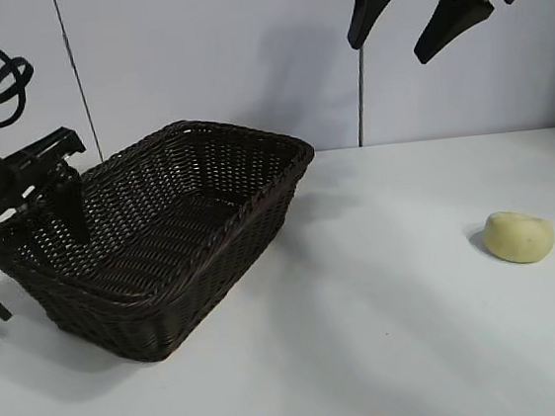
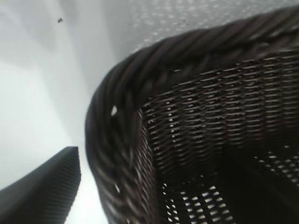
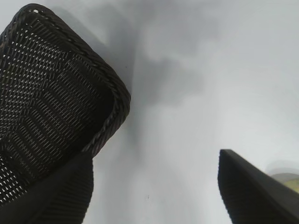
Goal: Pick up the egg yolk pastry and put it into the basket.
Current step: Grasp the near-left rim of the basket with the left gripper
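One basket (image 1: 152, 246), one egg yolk pastry (image 1: 520, 236) and two tools are in sight on a white tabletop (image 1: 373, 357). The egg yolk pastry is a small, pale yellow, rounded lump with a smooth matte skin and a slight dent on top. It lies on the bare tabletop well to the right of the basket, outside it and touching nothing. The basket is large, rectangular, dark brown wicker with a braided rim and sloping sides, and nothing but the left tool shows inside it. The left tool (image 1: 58, 196) hangs at the basket's left end with its jaws open, one finger dipping inside the rim, gripping nothing. The right tool (image 1: 415, 27) is high above the tabletop, up and to the right of the basket, jaws spread and empty.
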Tool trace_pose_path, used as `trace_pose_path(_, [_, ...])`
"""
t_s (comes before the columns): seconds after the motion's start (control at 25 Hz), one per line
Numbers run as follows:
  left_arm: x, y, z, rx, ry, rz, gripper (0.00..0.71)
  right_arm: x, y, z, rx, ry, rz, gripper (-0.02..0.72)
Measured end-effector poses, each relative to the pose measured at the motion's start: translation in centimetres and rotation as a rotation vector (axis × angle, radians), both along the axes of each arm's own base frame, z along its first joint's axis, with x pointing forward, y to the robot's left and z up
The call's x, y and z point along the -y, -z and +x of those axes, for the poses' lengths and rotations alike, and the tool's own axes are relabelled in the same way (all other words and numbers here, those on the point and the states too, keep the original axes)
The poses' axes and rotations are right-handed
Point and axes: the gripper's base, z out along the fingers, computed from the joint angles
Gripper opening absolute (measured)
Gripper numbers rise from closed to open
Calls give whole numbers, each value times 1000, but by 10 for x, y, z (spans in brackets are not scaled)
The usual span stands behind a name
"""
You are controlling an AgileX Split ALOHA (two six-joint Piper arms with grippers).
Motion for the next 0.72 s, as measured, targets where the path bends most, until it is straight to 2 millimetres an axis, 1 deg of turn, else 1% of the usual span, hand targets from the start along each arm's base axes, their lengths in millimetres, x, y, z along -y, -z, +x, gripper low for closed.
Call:
trace_pose_path(0.16, [0, 10, 2, -14, 22, 9, 582, 0, 0, 0, 1, 0, -3, 538])
trace_pose_path(0.32, [2, 10, 3, 2, 6, -11, 525, 0, 0, 0, 1, 0, -4, 538])
trace_pose_path(0.52, [2, 10, 4, 6, 1, -17, 403, 0, 0, 0, 1, 0, -4, 538])
trace_pose_path(0.6, [2, 10, 4, 5, 1, -17, 337, 0, 0, 0, 1, 0, -4, 538])
trace_pose_path(0.72, [2, 10, 4, 3, 1, -17, 213, 0, 0, 0, 1, 0, -5, 538])
